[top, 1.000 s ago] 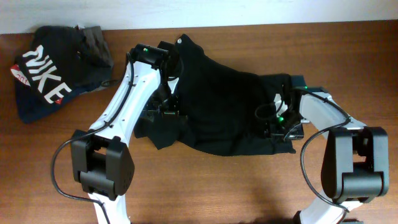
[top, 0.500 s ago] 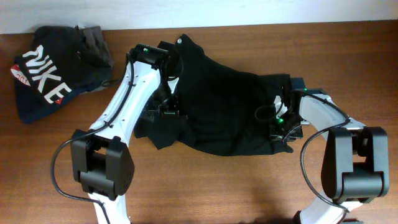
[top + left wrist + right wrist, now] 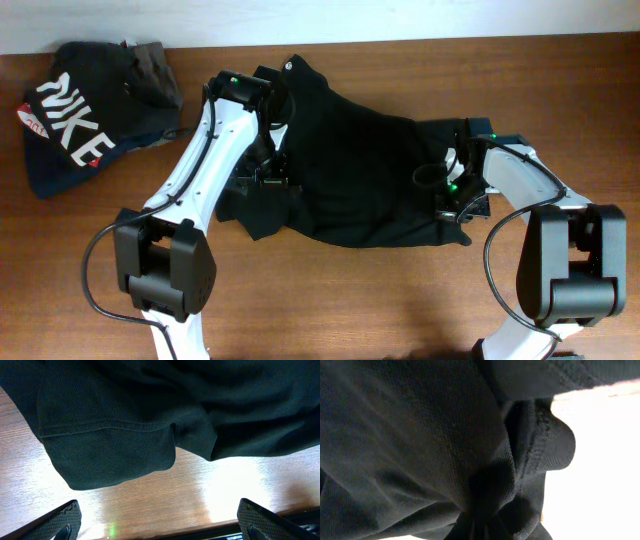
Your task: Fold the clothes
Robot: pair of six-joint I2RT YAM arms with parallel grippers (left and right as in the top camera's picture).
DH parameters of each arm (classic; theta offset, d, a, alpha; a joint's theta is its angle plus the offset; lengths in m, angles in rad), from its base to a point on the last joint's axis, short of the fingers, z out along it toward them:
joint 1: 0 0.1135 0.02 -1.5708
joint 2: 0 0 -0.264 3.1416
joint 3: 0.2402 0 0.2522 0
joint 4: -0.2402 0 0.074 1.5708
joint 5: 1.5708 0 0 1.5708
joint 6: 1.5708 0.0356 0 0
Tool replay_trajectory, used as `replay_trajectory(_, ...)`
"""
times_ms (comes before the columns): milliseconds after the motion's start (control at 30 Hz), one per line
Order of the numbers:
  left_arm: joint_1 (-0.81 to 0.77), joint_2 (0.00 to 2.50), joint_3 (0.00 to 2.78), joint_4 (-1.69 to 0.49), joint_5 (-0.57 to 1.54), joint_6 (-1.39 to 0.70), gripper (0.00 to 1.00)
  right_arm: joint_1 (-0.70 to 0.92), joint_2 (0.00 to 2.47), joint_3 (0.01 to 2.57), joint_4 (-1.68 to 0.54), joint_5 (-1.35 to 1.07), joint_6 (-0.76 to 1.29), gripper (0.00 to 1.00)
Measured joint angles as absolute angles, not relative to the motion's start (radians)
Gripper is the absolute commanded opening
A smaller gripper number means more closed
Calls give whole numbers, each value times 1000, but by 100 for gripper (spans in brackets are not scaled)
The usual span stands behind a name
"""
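Observation:
The black T-shirt [image 3: 350, 170] lies crumpled across the middle of the wooden table [image 3: 350, 300]. My left gripper [image 3: 262, 182] hovers over its left part, jaws wide open and empty. In the left wrist view the shirt's sleeve and hem [image 3: 125, 445] lie just beyond the open gripper [image 3: 162, 527], with bare wood between the fingertips [image 3: 62, 520]. My right gripper [image 3: 456, 205] is at the shirt's right end, shut on a bunch of the fabric. In the right wrist view the black cloth [image 3: 420, 435] gathers into the pinch [image 3: 480, 530] and hides the fingers.
A dark garment with white NIKE lettering [image 3: 70, 120] lies at the back left, with a grey folded garment [image 3: 155, 65] beside it. The table's front edge [image 3: 210, 527] shows at the bottom of the overhead view.
My right gripper has closed on the shirt's right end, and the fabric there has bunched up and shifted slightly. The left arm has stayed still and open.

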State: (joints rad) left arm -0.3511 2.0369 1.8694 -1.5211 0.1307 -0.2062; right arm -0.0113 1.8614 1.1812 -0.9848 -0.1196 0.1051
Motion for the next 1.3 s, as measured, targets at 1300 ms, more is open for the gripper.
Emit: replay_trajectory(1300, -351, 2037, 1869, -1512, 96, -206, 99, -11, 1640, 1279, -1636, 40, 343, 4)
